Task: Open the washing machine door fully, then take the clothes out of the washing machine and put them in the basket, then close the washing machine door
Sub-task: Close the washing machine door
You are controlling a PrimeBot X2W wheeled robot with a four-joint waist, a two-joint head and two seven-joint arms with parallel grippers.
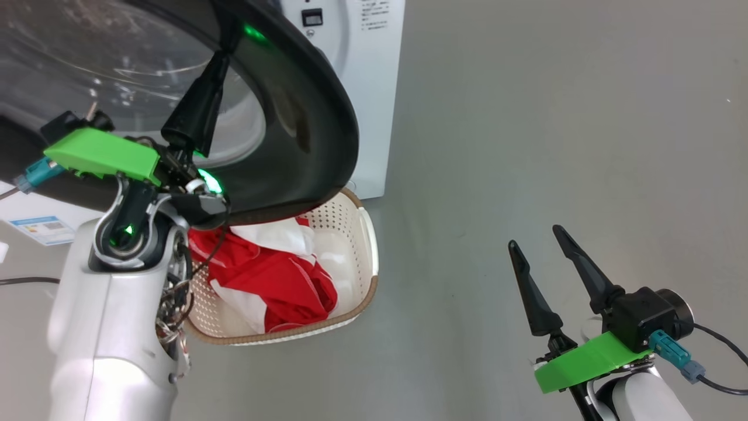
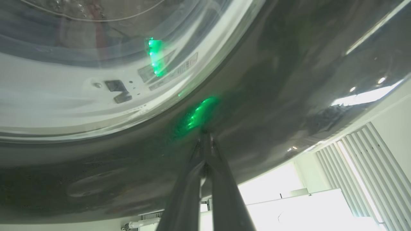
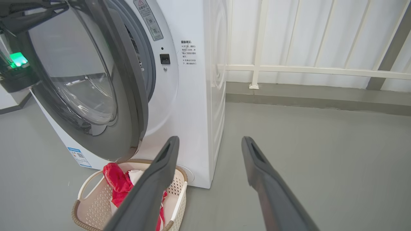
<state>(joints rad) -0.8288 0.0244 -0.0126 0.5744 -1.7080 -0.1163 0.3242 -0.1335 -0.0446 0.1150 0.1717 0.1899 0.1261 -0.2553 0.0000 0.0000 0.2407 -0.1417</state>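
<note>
Nearest the head camera, the left gripper (image 1: 222,58) is seen raised on its pale forearm, its two dark fingers pressed together with nothing between them. In the left wrist view the joined tips are met by their own reflection on the glossy black rim of the washing machine door (image 1: 304,117), so contact appears to be made just outside the clear glass bowl. At the lower right, the right gripper (image 1: 534,235) is held above bare grey floor (image 1: 526,117), its fingers spread wide and empty, well apart from everything else. Beyond the left forearm, the basket (image 1: 342,219) is set on the floor, partly beneath the door's lower edge and just in front of the washing machine (image 1: 368,88). The clothes (image 1: 280,280), red fabric mixed with white, are heaped inside the basket. The door is seen swung out from the machine's front at an angle, neither shut nor fully back. A small blue label (image 3: 77,157) is stuck low on the white front panel. Farthest off, a white railing (image 3: 305,69) is fixed along a pale panelled wall.
</note>
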